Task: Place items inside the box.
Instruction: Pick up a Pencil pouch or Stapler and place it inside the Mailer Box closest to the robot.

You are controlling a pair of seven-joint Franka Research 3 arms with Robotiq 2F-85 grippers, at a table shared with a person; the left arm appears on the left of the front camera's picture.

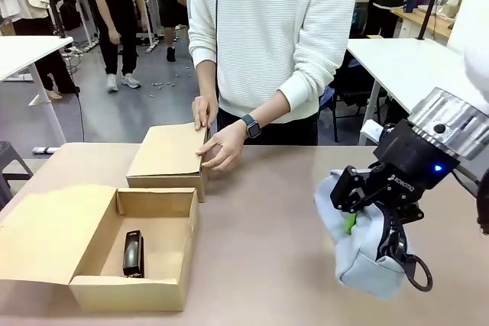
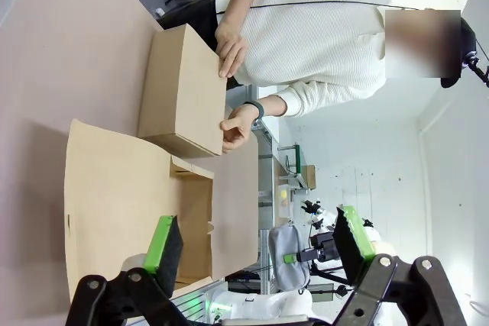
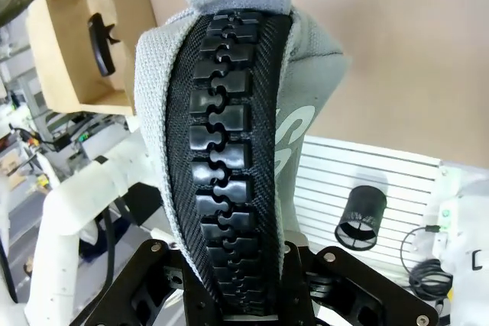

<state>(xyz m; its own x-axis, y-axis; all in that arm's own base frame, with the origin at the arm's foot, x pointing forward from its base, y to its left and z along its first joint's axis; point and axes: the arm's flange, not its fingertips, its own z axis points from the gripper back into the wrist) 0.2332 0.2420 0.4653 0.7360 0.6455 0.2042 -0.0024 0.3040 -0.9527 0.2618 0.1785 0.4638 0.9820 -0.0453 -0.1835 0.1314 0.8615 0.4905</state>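
Right pincer clamped on the grey pouch above the counter, well apart from the open box holding the stapler. The sagging pouch may snag the box wall or slip. Left pincer stands apart. Far side: a person's hand rests on a closed box.

- Coarse woven grey cloth: the pouch in the right gripper; its chunky zip is shiny black plastic.
- Ribbed bright metal — the ring above that gripper's matt black body.
- Matt brown cardboard: the box to the gripper's left.
- Glossy black — the stapler inside the box.
- Smooth and matt: the table below the gripper.
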